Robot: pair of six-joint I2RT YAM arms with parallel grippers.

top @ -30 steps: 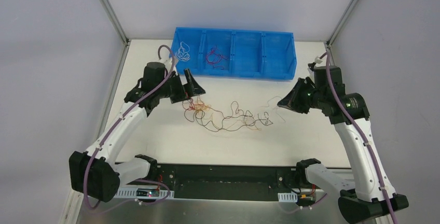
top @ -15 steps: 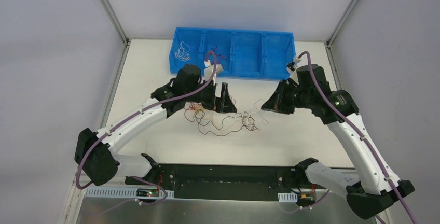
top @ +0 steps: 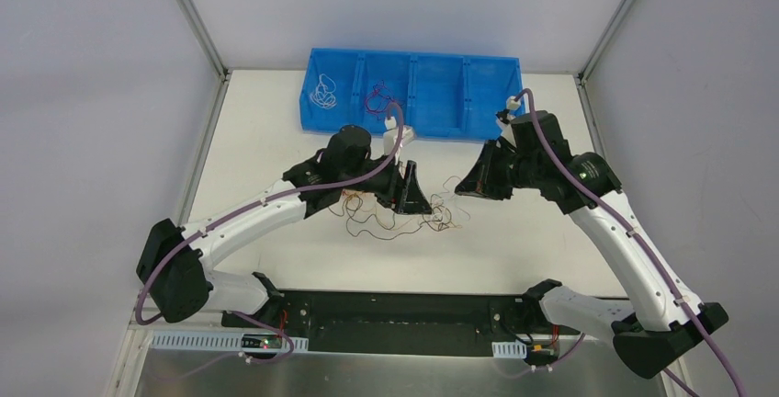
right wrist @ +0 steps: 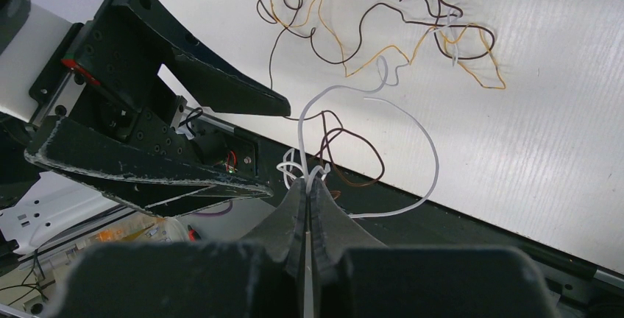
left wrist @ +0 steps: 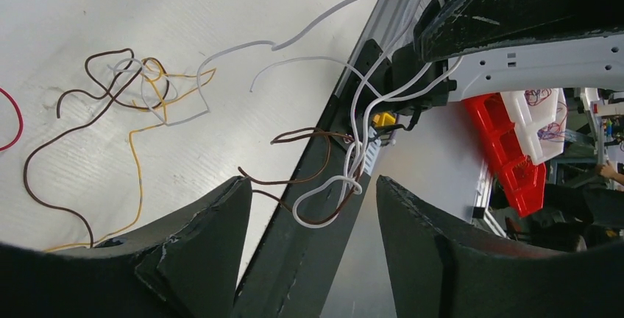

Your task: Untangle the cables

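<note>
The cables [top: 395, 218] lie as a loose tangle of brown, orange, red and white strands on the white table. My right gripper [top: 464, 186] is shut on a white strand with a brown strand [right wrist: 324, 138] tangled in it and holds them lifted off the table; its jaws [right wrist: 309, 182] are pressed together. My left gripper [top: 411, 197] is open, just left of the right one. In the left wrist view the held white and brown loop [left wrist: 331, 204] hangs between the open fingers of my left gripper [left wrist: 315, 185], touching neither. More strands [left wrist: 140, 90] lie on the table behind.
A blue bin [top: 487, 94] with four compartments stands at the back; its left compartment holds a white cable [top: 323, 92], the second one a red cable [top: 379, 100]. A black strip [top: 395, 310] runs along the table's near edge. Grey walls close in both sides.
My left arm has swung right, from near the bin's left end to the right gripper. The right gripper has moved left with its strands. The tangle has bunched together.
</note>
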